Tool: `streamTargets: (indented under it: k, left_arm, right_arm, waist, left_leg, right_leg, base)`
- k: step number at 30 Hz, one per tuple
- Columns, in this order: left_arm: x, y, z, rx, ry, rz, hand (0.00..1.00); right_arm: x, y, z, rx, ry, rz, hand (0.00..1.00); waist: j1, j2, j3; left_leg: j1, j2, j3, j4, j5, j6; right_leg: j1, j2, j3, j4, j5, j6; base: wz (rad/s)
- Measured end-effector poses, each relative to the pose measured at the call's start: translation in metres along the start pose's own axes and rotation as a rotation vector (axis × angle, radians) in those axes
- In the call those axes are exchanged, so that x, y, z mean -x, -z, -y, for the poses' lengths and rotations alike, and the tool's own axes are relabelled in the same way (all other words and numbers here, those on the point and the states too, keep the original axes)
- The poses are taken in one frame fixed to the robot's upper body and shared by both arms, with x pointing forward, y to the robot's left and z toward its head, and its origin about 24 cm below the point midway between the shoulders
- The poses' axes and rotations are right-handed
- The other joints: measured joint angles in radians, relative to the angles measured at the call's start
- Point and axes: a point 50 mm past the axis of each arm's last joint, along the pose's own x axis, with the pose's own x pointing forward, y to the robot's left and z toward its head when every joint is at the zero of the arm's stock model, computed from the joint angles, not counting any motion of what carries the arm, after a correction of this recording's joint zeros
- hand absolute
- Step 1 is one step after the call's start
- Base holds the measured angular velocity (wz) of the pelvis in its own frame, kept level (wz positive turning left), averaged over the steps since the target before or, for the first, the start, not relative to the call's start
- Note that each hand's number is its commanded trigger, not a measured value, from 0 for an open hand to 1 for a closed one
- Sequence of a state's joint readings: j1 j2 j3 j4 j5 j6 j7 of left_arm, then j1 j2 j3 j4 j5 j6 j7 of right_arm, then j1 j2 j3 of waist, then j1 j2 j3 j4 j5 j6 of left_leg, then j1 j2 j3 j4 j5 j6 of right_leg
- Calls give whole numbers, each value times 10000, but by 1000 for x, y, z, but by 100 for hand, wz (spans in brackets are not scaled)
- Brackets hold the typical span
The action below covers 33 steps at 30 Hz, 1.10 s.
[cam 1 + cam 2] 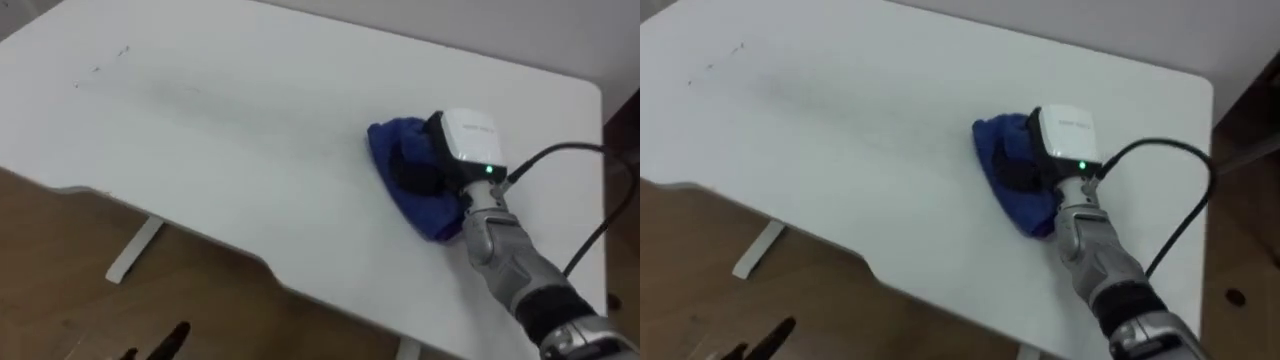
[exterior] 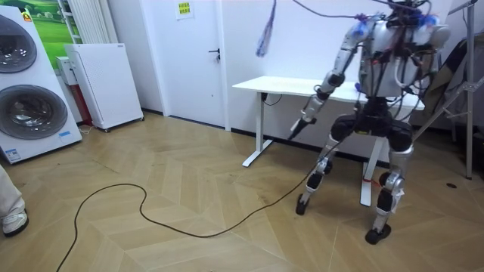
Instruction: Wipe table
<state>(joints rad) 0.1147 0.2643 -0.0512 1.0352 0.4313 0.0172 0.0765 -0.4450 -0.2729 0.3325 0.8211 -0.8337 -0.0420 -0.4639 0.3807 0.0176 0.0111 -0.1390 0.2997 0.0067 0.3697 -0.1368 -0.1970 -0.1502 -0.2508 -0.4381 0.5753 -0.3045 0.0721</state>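
mid-wipe: the right robot hand (image 1: 450, 160) presses a blue cloth (image 1: 392, 142) onto the desk (image 1: 250, 120), finger state unclear; next likely a sweep left across the bare top.

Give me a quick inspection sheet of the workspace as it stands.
surface: white table, faint specks near its far left corner.
job's things: blue cloth on the table's right part, under the right hand.
clutter: nothing seen.
hands: right hand on the cloth; left hand low, off the table's near edge.
cables: wrist cable arcs from the right wrist; floor cable trails across the room.
surroundings: wood floor, washing machine, white cabinet, door.
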Motion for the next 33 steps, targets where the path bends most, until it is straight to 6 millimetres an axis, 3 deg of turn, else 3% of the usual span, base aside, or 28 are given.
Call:
streamTargets:
  k: [1,3,5,6,7,8,9,10,12,15,17,21,22,26,27,28,29,33]
  left_arm:
    - [2,4,5,12,103,-103,0]
    - [4,12,9,-19,201,-374,0]
    - [7,20,12,-17,284,-631,0]
    - [9,26,15,-37,363,-780,0]
    - [11,31,18,-118,425,-917,0]
    - [12,34,19,-184,463,-982,0]
    - [14,37,21,-339,511,-1049,0]
    - [16,40,22,-399,491,-1107,0]
    - [20,48,26,-327,606,-1383,0]
    - [22,56,27,-131,703,-1718,0]
    - [20,52,23,58,575,-1627,0]
    - [14,32,9,320,82,-828,0]
    - [12,25,6,336,-4,-610,0]
    - [10,16,5,231,-19,-352,0]
    - [9,16,5,234,27,-354,0]
    - [10,17,7,246,84,-385,0]
    - [10,17,8,201,106,-397,0]
    - [13,24,15,-70,367,-617,0]
  right_arm:
    - [0,4,1,97,-16,-55,100]
    - [5,11,0,154,-21,-200,100]
    - [7,15,1,223,-75,-256,100]
    - [5,15,4,275,-123,-175,100]
    - [5,15,5,274,-195,-152,100]
    - [4,15,6,280,-197,-159,100]
    - [4,19,7,245,-273,-297,100]
    - [4,20,8,186,-344,-378,100]
    - [3,16,9,232,-399,-204,100]
    - [5,4,7,252,-343,255,100]
    - [8,0,6,338,-317,467,100]
    - [9,-10,2,332,-408,852,100]
    - [9,-12,1,377,-433,909,100]
    - [10,-28,-2,781,-456,1432,100]
    - [11,-35,-3,853,-468,1673,87]
    - [12,-42,-6,822,-546,1877,53]
    - [13,-45,-7,819,-549,1971,0]
    - [15,-64,-11,549,-568,2380,0]
  waist:
    - [-128,-28,-2]
    - [-316,-49,45]
    - [-380,-8,41]
    - [-376,48,70]
    - [-463,99,95]
    - [-514,130,115]
    - [-570,229,119]
    - [-458,350,106]
    - [-166,553,80]
    - [-198,685,42]
    - [-305,624,-30]
    - [-505,227,-75]
    - [-517,141,-41]
    - [-458,-64,-32]
    - [-437,-104,-13]
    - [-401,-138,-11]
    - [-387,-151,-3]
    - [-190,-190,35]
  left_leg:
    - [-70,113,72,47,255,126]
    - [-300,132,277,433,440,318]
    - [-576,123,561,1059,438,321]
    - [-724,-28,641,1442,356,447]
    - [-919,-529,605,1828,15,817]
    - [-972,-941,578,1929,-220,923]
    - [-872,-1656,632,1912,-640,1232]
    - [-484,-1952,922,1562,-899,1445]
    - [89,-1906,1265,777,-985,1292]
    - [521,-2078,1282,54,-972,1328]
    - [581,-2174,1272,-186,-904,1404]
    - [683,-2263,1184,-406,-855,1456]
    - [800,-2250,1184,-495,-854,1459]
    - [1016,-2215,1194,-710,-852,1463]
    - [1096,-2219,1158,-789,-849,1469]
    - [1177,-2225,1146,-882,-845,1474]
    - [1197,-2228,1148,-903,-845,1475]
    - [1332,-2232,1093,-1056,-842,1483]
  right_leg:
    - [36,101,-139,59,-136,-134]
    - [252,129,-516,118,-360,-254]
    - [348,213,-634,136,-485,-350]
    - [354,243,-593,130,-497,-400]
    - [378,246,-383,95,-508,-431]
    - [381,275,-127,66,-516,-433]
    - [381,409,434,-96,-498,-417]
    - [376,580,899,-272,-397,-399]
    - [297,760,1456,-483,-221,-371]
    - [278,858,1822,-946,161,-314]
    - [318,834,1860,-1125,265,-234]
    - [540,851,1871,-1500,450,-125]
    - [702,902,1855,-1721,553,-93]
    - [1048,995,1485,-2376,898,-47]
    - [1138,1000,1302,-2543,989,-36]
    - [1231,1019,1267,-2694,1064,-15]
    - [1257,1024,1264,-2742,1096,-7]
    - [1410,1018,837,-2892,1171,1]
  base:
    - [30]
    - [46]
    - [29]
    - [13]
    - [23]
    - [37]
    - [5]
    - [-21]
    - [-76]
    - [-58]
    - [-14]
    - [-2]
    - [-7]
    - [-13]
    - [-15]
    - [-9]
    - [-7]
    - [1]
